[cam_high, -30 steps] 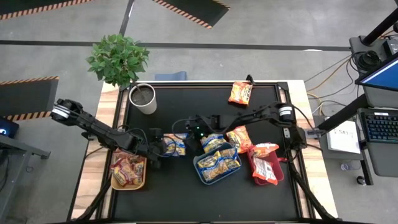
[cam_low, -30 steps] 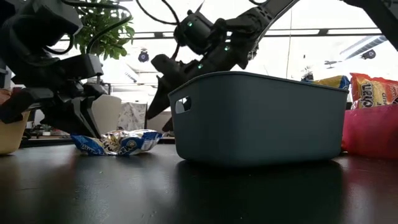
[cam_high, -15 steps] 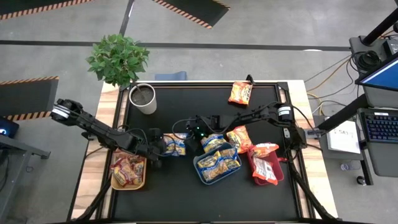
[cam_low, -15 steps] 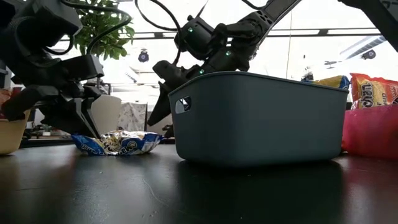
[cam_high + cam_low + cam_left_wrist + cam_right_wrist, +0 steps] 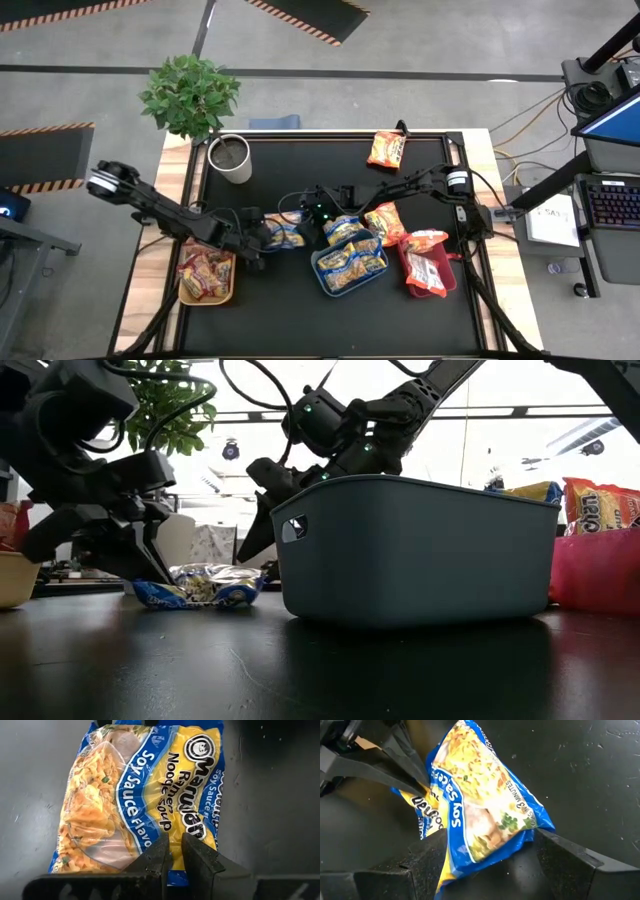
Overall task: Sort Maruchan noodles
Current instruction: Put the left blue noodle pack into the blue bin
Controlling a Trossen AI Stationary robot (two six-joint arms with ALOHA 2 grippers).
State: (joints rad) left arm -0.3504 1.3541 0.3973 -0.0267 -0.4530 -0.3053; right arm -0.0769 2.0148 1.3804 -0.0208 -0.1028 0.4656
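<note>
1 packet, high view: the blue-and-yellow packet [image 5: 283, 234] lies near the middle of the table [image 5: 300, 320], somewhat nearer its left edge, between the left gripper [image 5: 262, 236] and the right gripper [image 5: 305, 222].
Change, high view: over the last 1 s the left gripper has crept toward the packet; the right barely moved.
Blue tray, high view: the blue tray [image 5: 322, 275] sits just beside the packet and already holds matching packets.
Change, low view: the packet [image 5: 200, 586] has slid along the table toward the tray [image 5: 420, 550], with the left gripper [image 5: 140, 565] at its far end.
Meaning: probably a handover or a nudge toward the tray; this packet is not yet sorted.
Left wrist view: the left gripper's fingers [image 5: 160, 855] are nearly together, pinching the packet's edge.
Right wrist view: the right gripper [image 5: 490, 847] is spread wide, straddling the packet without gripping.
Look: crinkly plastic, blue border, yellow panel reading Maruchan Ramen Noodle Soup, noodle photo; one end is tilted up.
</note>
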